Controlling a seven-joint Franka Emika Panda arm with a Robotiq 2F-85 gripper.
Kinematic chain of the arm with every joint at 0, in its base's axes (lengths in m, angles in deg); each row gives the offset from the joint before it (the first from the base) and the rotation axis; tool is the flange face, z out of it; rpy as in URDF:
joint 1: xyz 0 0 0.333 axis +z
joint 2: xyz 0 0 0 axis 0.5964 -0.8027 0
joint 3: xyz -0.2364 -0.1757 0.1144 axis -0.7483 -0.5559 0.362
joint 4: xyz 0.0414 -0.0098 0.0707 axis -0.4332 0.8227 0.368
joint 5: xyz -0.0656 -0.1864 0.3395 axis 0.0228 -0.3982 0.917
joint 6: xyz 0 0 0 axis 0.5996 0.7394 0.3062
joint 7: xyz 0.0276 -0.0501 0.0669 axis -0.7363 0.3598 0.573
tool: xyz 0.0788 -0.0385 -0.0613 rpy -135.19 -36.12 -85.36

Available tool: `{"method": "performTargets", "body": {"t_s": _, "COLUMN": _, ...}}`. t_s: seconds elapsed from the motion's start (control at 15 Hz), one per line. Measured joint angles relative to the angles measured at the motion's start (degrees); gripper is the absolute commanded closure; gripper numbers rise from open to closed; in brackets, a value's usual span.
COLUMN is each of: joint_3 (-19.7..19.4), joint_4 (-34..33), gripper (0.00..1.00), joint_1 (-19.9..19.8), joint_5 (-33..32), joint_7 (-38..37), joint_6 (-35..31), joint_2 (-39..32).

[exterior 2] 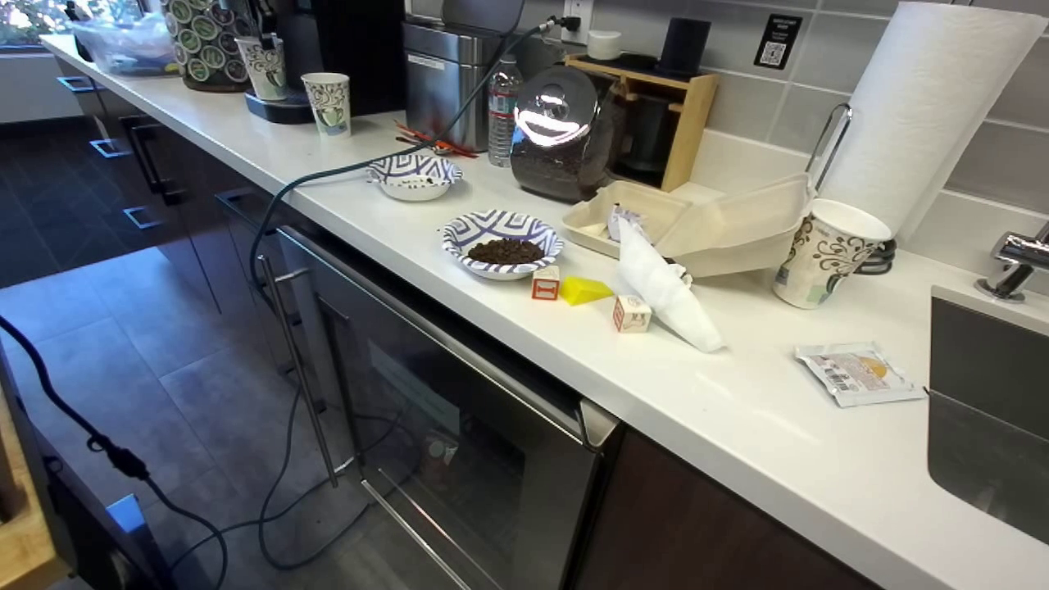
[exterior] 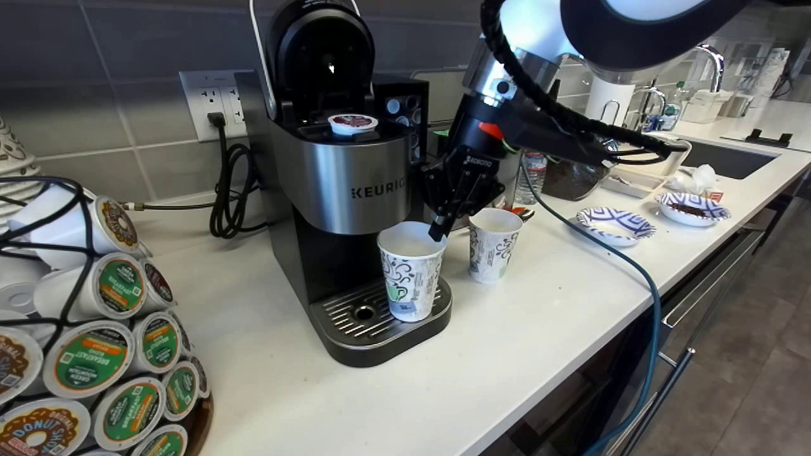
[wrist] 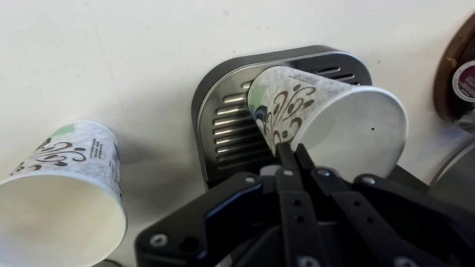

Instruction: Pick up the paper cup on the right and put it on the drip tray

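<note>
Wrist view | gripper [wrist: 293, 147] jaws pinch paper cup [wrist: 326, 115] by its rim | base appears on drip tray [wrist: 232, 120], off-centre | best: centre, seat flat, release gently, rise straight

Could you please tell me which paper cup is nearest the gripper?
The cup on the drip tray: the gripper pinches its rim. A second cup by the Keurig and a third cup by the paper towels sit on the counter.

Near the coffee maker [exterior: 348, 183], an exterior view faces the sink [exterior: 728, 166]; farther off, an exterior view looks across the counter's front edge [exterior 2: 508, 328]; the wrist view looks closely down. All share 2 cups [wrist: 297, 100].
</note>
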Motion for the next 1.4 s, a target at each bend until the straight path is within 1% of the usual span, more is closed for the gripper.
{"method": "performTargets", "body": {"t_s": 0.33, "joint_3": -0.8, "joint_4": -2.3, "gripper": 0.99, "joint_1": 0.1, "joint_5": 0.1, "joint_7": -2.4, "joint_6": -0.1, "joint_2": -1.4}}
{"method": "performTargets", "body": {"t_s": 0.6, "joint_3": -0.6, "joint_4": -3.7, "gripper": 0.99, "joint_1": 0.4, "joint_5": 0.9, "joint_7": -2.7, "joint_6": -0.1, "joint_2": -2.4}}
{"method": "performTargets", "body": {"t_s": 1.2, "joint_3": -0.9, "joint_4": -4.2, "gripper": 0.99, "joint_1": 0.4, "joint_5": 1.3, "joint_7": -4.1, "joint_6": -0.1, "joint_2": -3.2}}
{"method": "performTargets", "body": {"t_s": 1.27, "joint_3": -1.0, "joint_4": -4.2, "gripper": 0.71, "joint_1": 0.4, "joint_5": 1.4, "joint_7": -4.6, "joint_6": -0.1, "joint_2": -3.2}}
{"method": "performTargets", "body": {"t_s": 1.33, "joint_3": -1.0, "joint_4": -4.2, "gripper": 0.7, "joint_1": 0.4, "joint_5": 1.4, "joint_7": -5.1, "joint_6": -0.1, "joint_2": -3.3}}
{"method": "performTargets", "body": {"t_s": 1.4, "joint_3": -1.1, "joint_4": -4.2, "gripper": 0.64, "joint_1": 0.4, "joint_5": 1.4, "joint_7": -5.5, "joint_6": -0.1, "joint_2": -3.3}}
